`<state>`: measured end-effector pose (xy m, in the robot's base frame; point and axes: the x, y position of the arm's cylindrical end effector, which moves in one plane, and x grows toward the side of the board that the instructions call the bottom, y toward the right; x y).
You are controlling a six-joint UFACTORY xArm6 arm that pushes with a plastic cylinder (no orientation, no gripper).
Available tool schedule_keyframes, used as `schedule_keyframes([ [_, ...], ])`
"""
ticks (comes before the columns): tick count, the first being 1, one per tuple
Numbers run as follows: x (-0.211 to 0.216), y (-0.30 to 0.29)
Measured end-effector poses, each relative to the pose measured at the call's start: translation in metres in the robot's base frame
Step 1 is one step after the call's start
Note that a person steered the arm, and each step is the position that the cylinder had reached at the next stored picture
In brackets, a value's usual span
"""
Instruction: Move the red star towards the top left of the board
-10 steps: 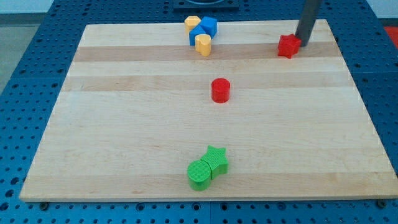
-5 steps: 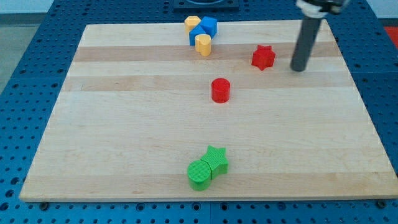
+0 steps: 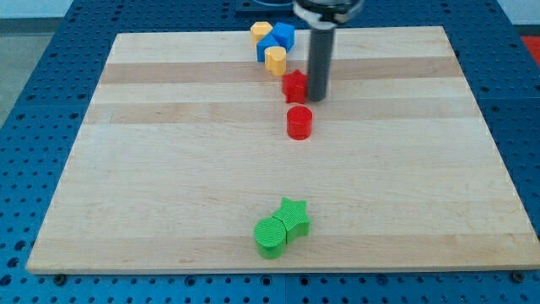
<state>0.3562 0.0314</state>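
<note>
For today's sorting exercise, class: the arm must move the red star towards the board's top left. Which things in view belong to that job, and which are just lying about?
Belongs to the job:
red star
my tip, against the star's right side
board

Just lying about:
red cylinder
green star
green cylinder
two yellow blocks and blue blocks, clustered at the view's top

**Bystanders on my board**

On my wooden board (image 3: 169, 169) a red cylinder (image 3: 299, 122) stands near the middle. At the view's top a yellow block (image 3: 261, 31), two blue blocks (image 3: 283, 35) (image 3: 267, 47) and a yellow heart (image 3: 275, 60) huddle touching. Near the view's bottom, a green cylinder (image 3: 271, 237) touches a green star (image 3: 294, 216).
</note>
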Motion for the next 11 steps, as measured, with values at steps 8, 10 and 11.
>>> schedule_keyframes([
  [8, -0.103, -0.107],
  [10, -0.152, -0.106],
  [11, -0.163, -0.118],
])
